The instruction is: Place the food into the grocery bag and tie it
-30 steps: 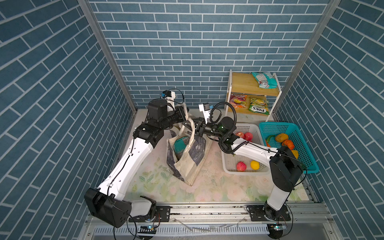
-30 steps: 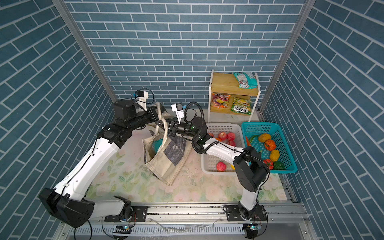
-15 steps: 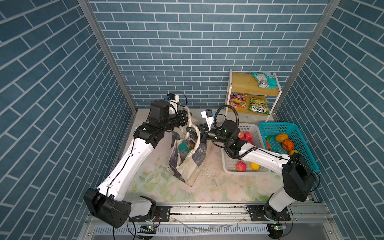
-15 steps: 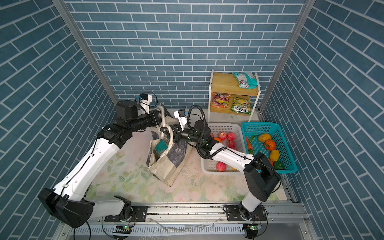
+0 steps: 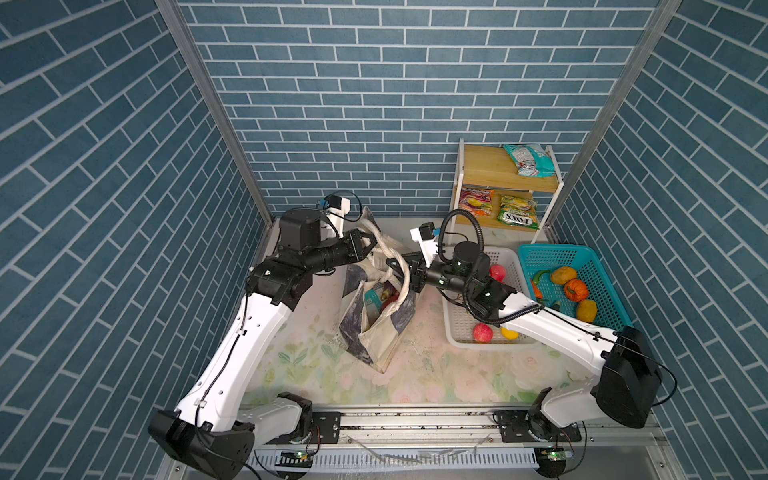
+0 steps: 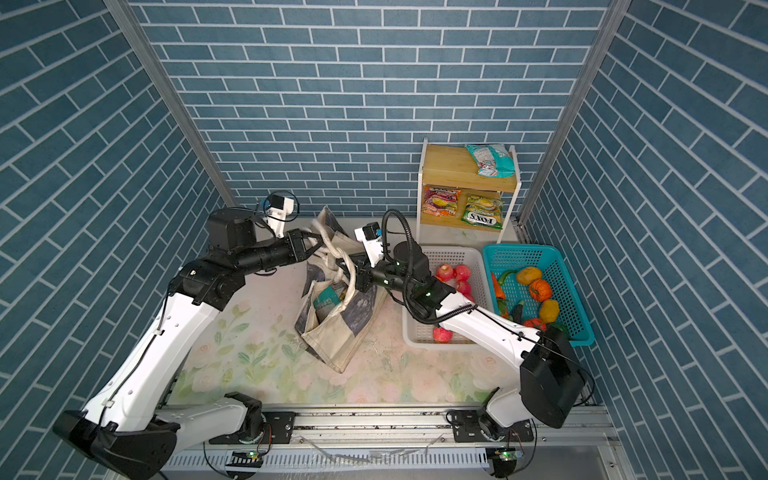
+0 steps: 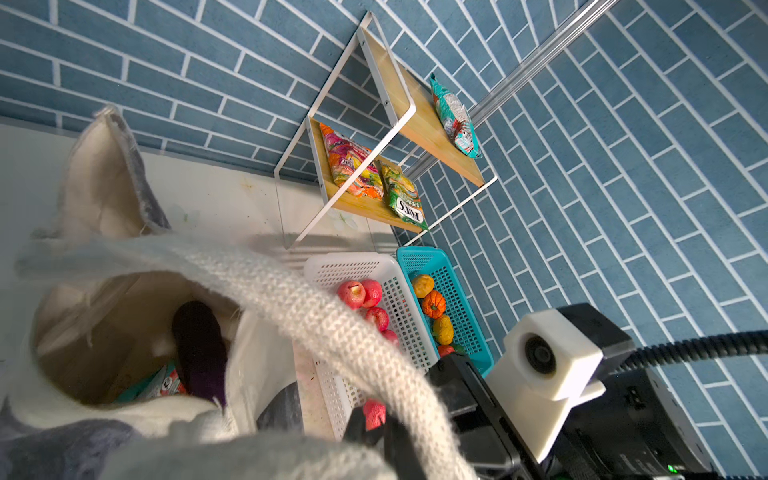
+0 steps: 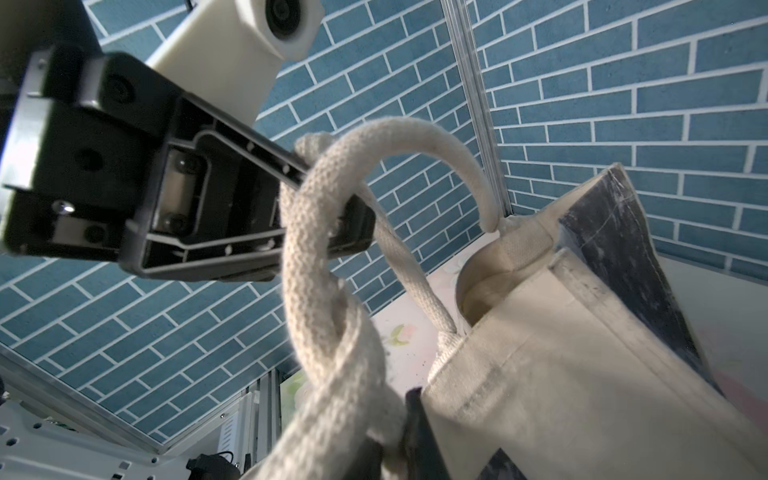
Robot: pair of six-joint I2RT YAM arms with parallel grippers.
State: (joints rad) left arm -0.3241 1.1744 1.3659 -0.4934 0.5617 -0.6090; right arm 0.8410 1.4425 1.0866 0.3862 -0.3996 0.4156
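Top views: floral table (image 5: 316,365), blue brick walls (image 5: 374,104) on three sides. One grocery bag (image 5: 380,345) upright mid-table, handles (image 8: 320,266) twisted together. Left gripper (image 5: 373,242), right gripper (image 5: 391,264): both pinched narrow on handles. Inside bag: one aubergine (image 7: 199,340), one teal packet (image 5: 372,297), possibly more. Two baskets at right: white basket (image 5: 459,324), teal basket (image 5: 598,274).

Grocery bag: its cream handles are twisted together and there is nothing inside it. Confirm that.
Wrong on one count: the grocery bag is not empty. The left wrist view shows a purple aubergine and a teal snack packet inside it. Its cream handles are indeed twisted together.
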